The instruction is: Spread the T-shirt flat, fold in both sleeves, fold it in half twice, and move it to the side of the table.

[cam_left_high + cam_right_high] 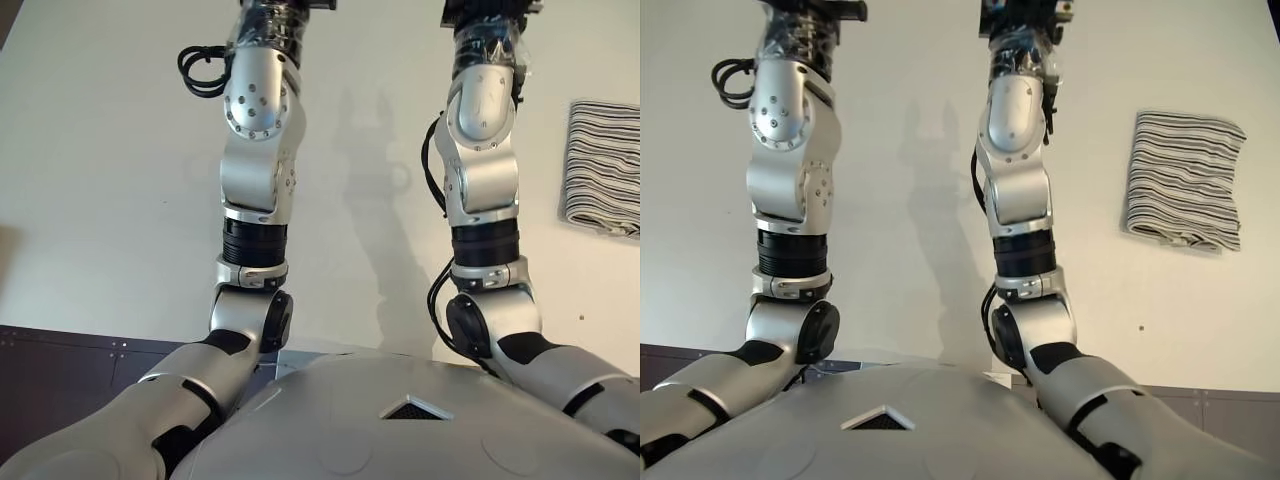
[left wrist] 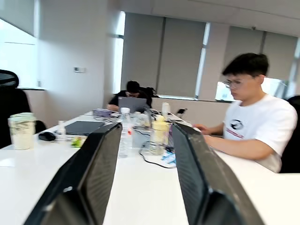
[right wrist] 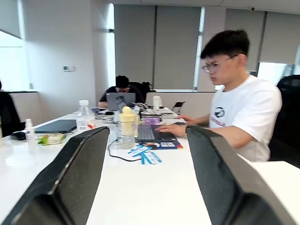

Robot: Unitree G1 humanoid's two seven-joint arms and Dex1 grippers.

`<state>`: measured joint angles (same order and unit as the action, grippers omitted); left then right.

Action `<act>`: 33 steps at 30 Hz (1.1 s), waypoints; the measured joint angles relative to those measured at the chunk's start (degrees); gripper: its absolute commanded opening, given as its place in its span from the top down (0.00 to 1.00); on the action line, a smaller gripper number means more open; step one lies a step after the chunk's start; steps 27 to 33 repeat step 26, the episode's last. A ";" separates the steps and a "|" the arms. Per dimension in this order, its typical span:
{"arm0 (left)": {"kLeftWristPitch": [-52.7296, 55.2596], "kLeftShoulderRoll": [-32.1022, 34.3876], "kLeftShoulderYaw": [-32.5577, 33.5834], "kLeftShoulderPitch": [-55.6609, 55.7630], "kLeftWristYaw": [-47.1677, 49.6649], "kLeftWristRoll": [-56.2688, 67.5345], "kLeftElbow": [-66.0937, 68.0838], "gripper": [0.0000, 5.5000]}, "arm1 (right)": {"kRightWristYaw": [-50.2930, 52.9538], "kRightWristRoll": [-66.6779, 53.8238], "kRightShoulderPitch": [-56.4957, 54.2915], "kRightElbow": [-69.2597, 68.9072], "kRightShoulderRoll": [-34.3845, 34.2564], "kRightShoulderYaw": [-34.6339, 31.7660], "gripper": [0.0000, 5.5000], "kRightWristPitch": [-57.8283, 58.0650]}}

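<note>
T-shirt [image 1: 1185, 180] — striped blk/wht, folded compact, table [image 1: 1200, 300] R side. L gripper [image 2: 147, 127], R gripper [image 3: 149, 130] — gaping, empty.

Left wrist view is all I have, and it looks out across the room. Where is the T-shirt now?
Observer: The T-shirt lies on the table, at the robot's right side.
Operator: Is it folded or spread out?
Observer: Folded, a compact striped rectangle, with layered edges at its near end.
Operator: Is the other arm holding anything?
Observer: No, the right tool is open and empty, pointing out toward the room.
</note>
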<state>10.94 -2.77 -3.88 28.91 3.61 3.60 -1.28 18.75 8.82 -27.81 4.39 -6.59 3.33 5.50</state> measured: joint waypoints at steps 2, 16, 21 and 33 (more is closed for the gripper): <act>2.31 -0.69 -1.81 -0.04 -0.93 0.00 -1.28 0.50 | 0.87 0.22 1.70 -1.32 -0.02 -0.24 0.45 0.04; -6.44 -5.25 -0.19 4.84 10.13 -7.21 5.36 0.46 | -4.81 -1.81 -9.11 5.94 0.03 -0.99 0.45 0.21; -4.78 -6.18 1.52 1.35 13.62 -8.48 1.68 0.34 | -6.37 -2.36 -9.44 6.82 0.44 -1.57 0.45 1.01; -4.34 -5.15 4.14 -1.04 14.72 -9.24 0.17 0.34 | -8.32 -2.79 -12.09 9.04 -0.23 -0.60 0.45 2.31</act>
